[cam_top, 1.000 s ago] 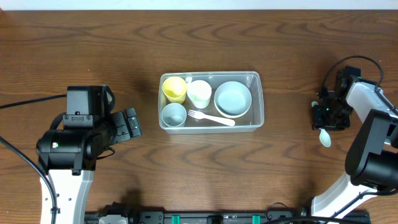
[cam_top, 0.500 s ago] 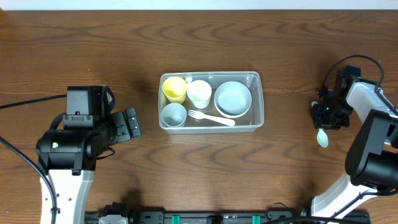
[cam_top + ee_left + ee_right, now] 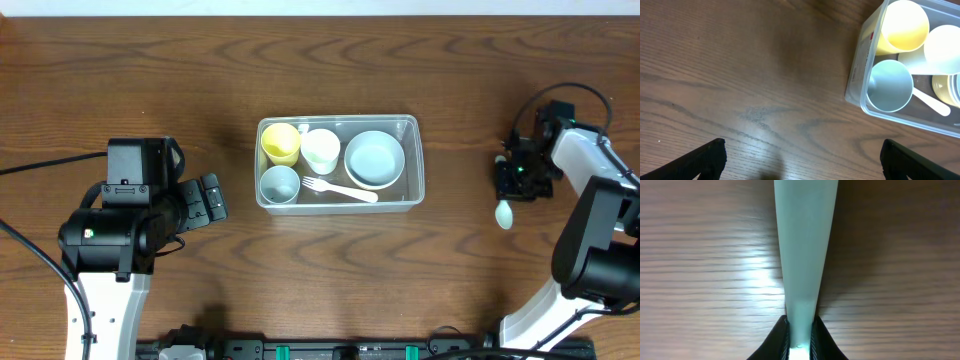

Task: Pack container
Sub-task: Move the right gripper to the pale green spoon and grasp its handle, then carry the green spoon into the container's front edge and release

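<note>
The clear plastic container (image 3: pixel 418 160) stands mid-table and holds a yellow cup (image 3: pixel 281 143), a white cup (image 3: pixel 321 149), a pale-blue cup (image 3: pixel 280 184), a pale-blue bowl (image 3: pixel 375 158) and a white fork (image 3: pixel 340 189). Its left end shows in the left wrist view (image 3: pixel 858 70). My right gripper (image 3: pixel 520 180) is far right of the container, shut on the handle of a pale-green spoon (image 3: pixel 504 212); the handle (image 3: pixel 805 245) runs up from the jaws. My left gripper (image 3: pixel 207 198) is open and empty, left of the container, over bare wood.
The wooden table (image 3: pixel 330 270) has a white strip along its far edge. The arm bases stand at the front left and front right.
My right gripper has carried the spoon a little to the left and toward the far side. The left arm has not moved.
</note>
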